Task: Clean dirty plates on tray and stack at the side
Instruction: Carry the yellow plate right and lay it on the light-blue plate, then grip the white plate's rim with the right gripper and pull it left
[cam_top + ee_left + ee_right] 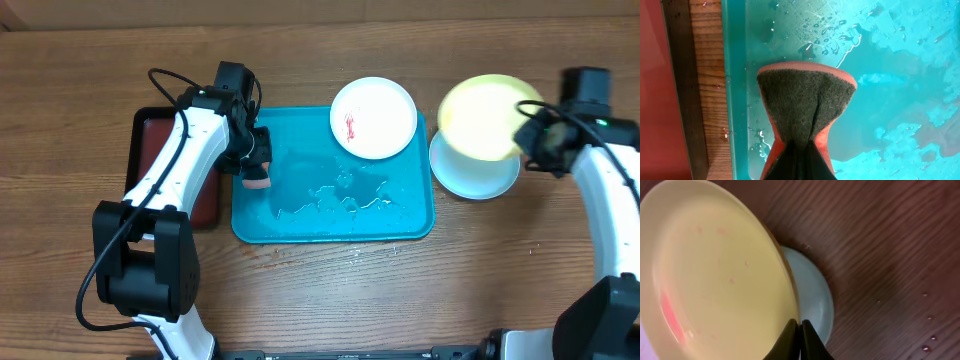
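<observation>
Pinching at rim suits yellow-green plate (pixel 715 270), held by right gripper (pixel 800 324): likely light, stiff, slippery. Soft sponge (pixel 805 100) squeezed by left gripper (pixel 801 152).

Robot lab bench: two arms (pixel 190 150) flank a wooden table (pixel 330 290).

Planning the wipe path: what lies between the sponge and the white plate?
Overhead, only wet floor of the turquoise tray separates sponge and white plate; no object.

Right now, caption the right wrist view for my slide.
Yellow plate gripped at its rim, partly covering the blue plate on the table.
</observation>
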Action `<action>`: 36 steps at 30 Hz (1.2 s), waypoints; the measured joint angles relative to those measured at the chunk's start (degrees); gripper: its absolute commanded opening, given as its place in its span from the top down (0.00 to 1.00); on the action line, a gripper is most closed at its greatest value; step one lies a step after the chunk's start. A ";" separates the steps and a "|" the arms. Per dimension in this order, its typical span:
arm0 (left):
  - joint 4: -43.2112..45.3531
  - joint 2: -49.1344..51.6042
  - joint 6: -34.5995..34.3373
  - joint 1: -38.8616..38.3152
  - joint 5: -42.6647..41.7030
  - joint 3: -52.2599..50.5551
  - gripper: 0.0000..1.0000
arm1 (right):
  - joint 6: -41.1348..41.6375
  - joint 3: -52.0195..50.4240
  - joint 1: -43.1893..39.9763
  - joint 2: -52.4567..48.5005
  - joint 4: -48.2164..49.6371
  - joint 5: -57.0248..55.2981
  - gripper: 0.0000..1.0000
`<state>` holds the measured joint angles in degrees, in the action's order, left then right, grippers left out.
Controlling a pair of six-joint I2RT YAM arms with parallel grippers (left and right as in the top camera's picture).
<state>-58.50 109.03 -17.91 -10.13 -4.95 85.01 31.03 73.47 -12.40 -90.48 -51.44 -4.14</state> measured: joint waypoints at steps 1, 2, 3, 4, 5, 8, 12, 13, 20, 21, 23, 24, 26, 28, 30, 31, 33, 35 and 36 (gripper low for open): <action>0.02 0.00 0.00 0.00 0.00 0.00 0.96 | 0.00 -1.09 -1.42 0.00 0.72 0.15 0.96; 0.02 0.00 0.00 0.00 0.00 0.00 0.96 | 0.02 -2.40 -2.49 0.00 1.53 0.33 0.96; 0.02 0.00 0.00 0.00 0.00 0.00 0.96 | 0.00 -3.63 -3.30 0.00 2.19 0.44 0.96; 0.02 0.02 0.00 0.00 0.00 0.00 0.96 | 0.02 -5.35 -4.09 0.00 3.23 0.46 0.96; 0.04 0.02 0.00 0.00 0.00 0.00 0.96 | 0.02 -7.08 -4.59 0.00 4.48 0.66 0.96; 0.07 0.00 0.00 0.00 0.00 0.00 0.96 | 0.02 -11.47 -4.90 -0.02 7.50 1.38 0.96; 0.07 0.00 0.00 0.00 -0.07 0.00 0.96 | 0.00 -16.31 -4.35 -0.02 12.24 2.29 0.95; 0.07 0.02 0.00 0.00 -0.22 0.00 0.96 | 0.02 -17.53 -4.07 -0.02 13.60 2.56 0.85; 0.00 0.02 0.00 0.00 -0.52 0.00 0.96 | -0.35 -20.24 -1.77 -0.02 16.31 4.85 0.30; -0.02 0.02 0.00 0.00 -0.68 0.00 0.96 | -0.72 -20.24 -1.73 -0.02 16.31 5.38 0.30; 0.00 0.00 0.00 0.00 -0.90 0.00 0.96 | -1.81 -20.00 -1.62 -0.02 15.74 8.04 0.32; -0.02 0.02 0.00 0.00 -1.01 0.00 0.96 | -2.60 -19.56 -1.51 -0.02 15.28 9.66 0.35; 0.00 0.00 0.02 0.00 -1.07 0.00 0.96 | -3.43 -17.94 -1.11 -0.02 14.51 12.83 0.39; 0.00 0.02 0.00 0.00 -1.07 0.00 0.96 | -4.09 -15.69 -0.02 -0.02 14.60 15.69 0.40; 0.00 0.02 0.00 0.00 -1.07 0.00 0.96 | -4.28 -13.94 1.97 -0.02 15.23 17.66 0.41; 0.00 0.00 0.00 0.00 -1.07 0.00 0.96 | -4.33 -13.53 3.10 -0.02 15.65 18.32 0.40; 0.02 0.02 0.00 0.00 -1.09 0.00 0.96 | -4.37 -13.25 6.19 -0.02 16.52 19.28 0.40; 0.02 0.02 0.00 0.00 -1.07 0.00 0.96 | -4.26 -13.25 9.25 -0.02 16.90 19.39 0.44; 0.02 0.02 0.00 0.00 -1.09 0.00 0.96 | -3.85 -13.25 11.13 -0.02 17.31 19.08 0.46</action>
<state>-58.48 109.06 -17.91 -10.13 -6.04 85.01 27.18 60.23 -1.28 -90.50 -34.13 14.94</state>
